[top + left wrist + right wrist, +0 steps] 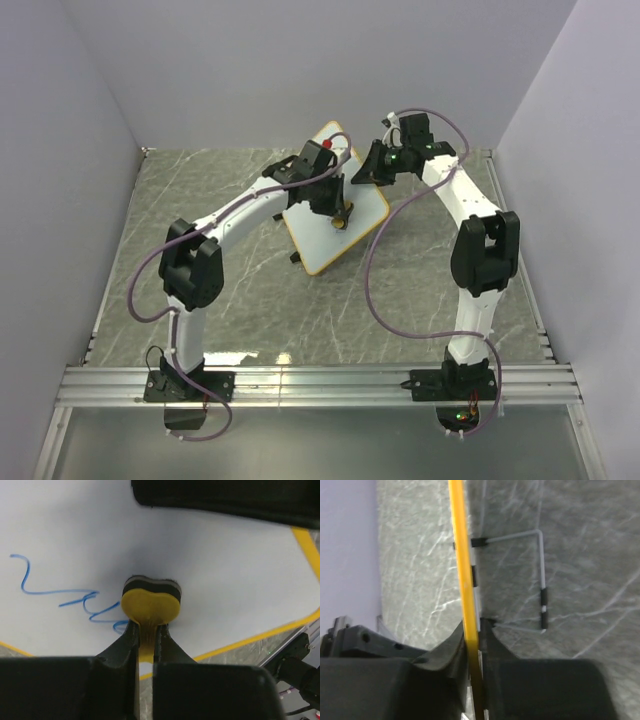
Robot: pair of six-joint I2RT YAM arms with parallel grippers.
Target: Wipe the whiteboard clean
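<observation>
The only writing we find is a blue scribble [70,592] at the left of the left wrist view. It is a hooked stroke, then a flat line, then small loops running under the eraser [150,602], and we cannot read it as letters or words.

The board [325,245] lies a little above the middle of the top view, turned so that its corners point like a diamond, on the grey marbled table [200,200]. It is white with rounded corners and a thin orange-yellow frame. In the left wrist view its face [225,570] fills most of the picture, with the frame crossing the lower right and the lower left corner.

The left claw [146,625] is closed on the eraser, its two black fingers pinching a thin yellow tab. The eraser has a rounded yellow top over a dark layer and sits on the white face.

The right claw [474,630] is closed on the board's edge [461,555], which runs as a yellow strip from the top of that frame down between the fingers. To the right of the strip a wire stand [540,580] with black sleeves lies close over the table. From above, the right claw [360,173] meets the board at its upper right side, and the left claw [338,210] is over the middle.
</observation>
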